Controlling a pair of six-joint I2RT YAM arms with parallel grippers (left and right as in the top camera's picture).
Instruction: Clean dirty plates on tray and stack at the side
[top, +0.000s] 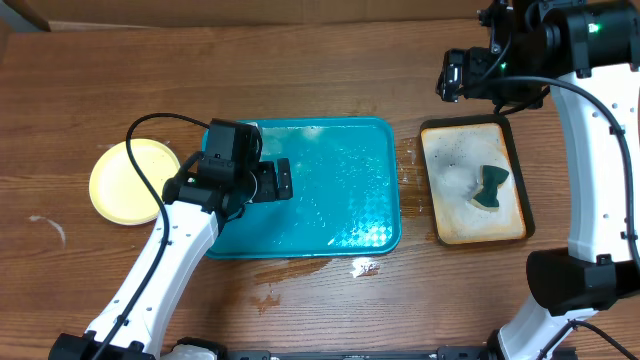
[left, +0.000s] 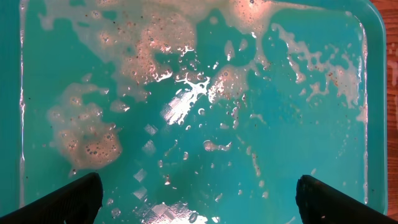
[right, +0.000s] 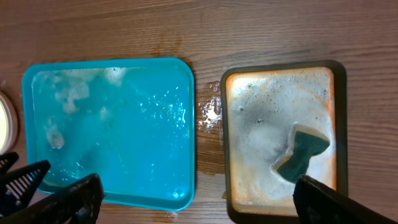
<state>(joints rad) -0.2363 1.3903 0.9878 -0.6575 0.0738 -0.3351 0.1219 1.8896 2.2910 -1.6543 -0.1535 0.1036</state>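
Wooden table (top: 320, 60), yellow plate (top: 113, 188) partly under cable (top: 141, 172), left tool (left: 199, 205) spread, right tool (right: 199, 202) spread

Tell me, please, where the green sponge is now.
In the overhead view, the sponge lies in the foamy beige tray, right of the teal tray.

Overhead, the left arm (top: 185, 225) covers the tray's (top: 345, 190) left end and the right rim of the yellow plate (top: 125, 183). Whether more plates lie beneath it cannot be told. The right wrist view cuts that plate at its left edge, and the left wrist view cuts off the tray's near rim.
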